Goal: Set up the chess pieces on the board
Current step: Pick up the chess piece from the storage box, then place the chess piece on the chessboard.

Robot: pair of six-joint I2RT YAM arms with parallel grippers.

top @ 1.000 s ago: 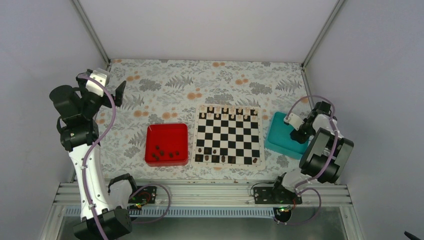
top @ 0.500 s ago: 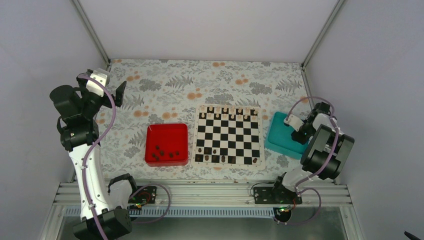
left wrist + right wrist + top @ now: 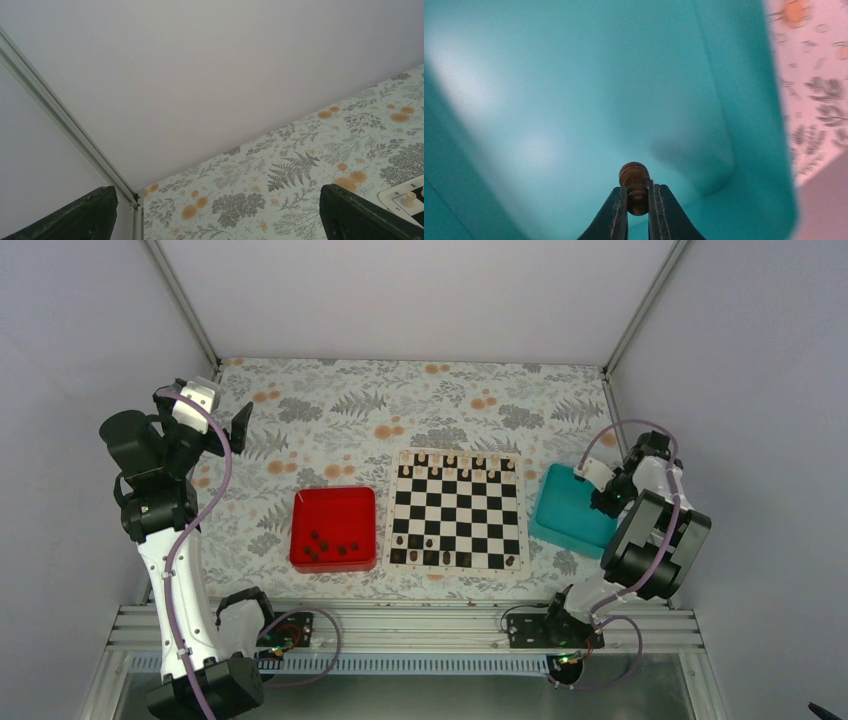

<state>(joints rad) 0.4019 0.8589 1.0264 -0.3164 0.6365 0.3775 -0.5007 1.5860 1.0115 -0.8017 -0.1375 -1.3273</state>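
Chess pieces (image 3: 330, 545) lie in three spots. A few dark ones sit in the red tray (image 3: 297, 530). A few stand on the near rows of the board (image 3: 457, 505). One brown piece (image 3: 634, 176) is down inside the teal tray (image 3: 560, 510), and the right pincer (image 3: 638, 200) is pinching it. The two tips are pressed on the thin part under its round head. The left pincer (image 3: 240, 428) is spread wide and holds nothing. It hangs high over the left side of the table (image 3: 330, 420), well apart from the board.

What could go wrong? The brown piece is tiny and only the very ends of the tips hold it. I think it could slip out when the arm lifts, and drop back into the teal tray or onto the table. It could also twist between the tips and hang crooked. Then it may tip over when it is set on a square.

The teal tray has a wall all around. If the arm moves sideways too low, the brown piece may hit that wall and pop loose.

The near rows of the board already hold dark pieces close together. A low or sloppy move there could knock one over. The pale-topped pieces (image 3: 450, 462) on the far rows could be bumped too.
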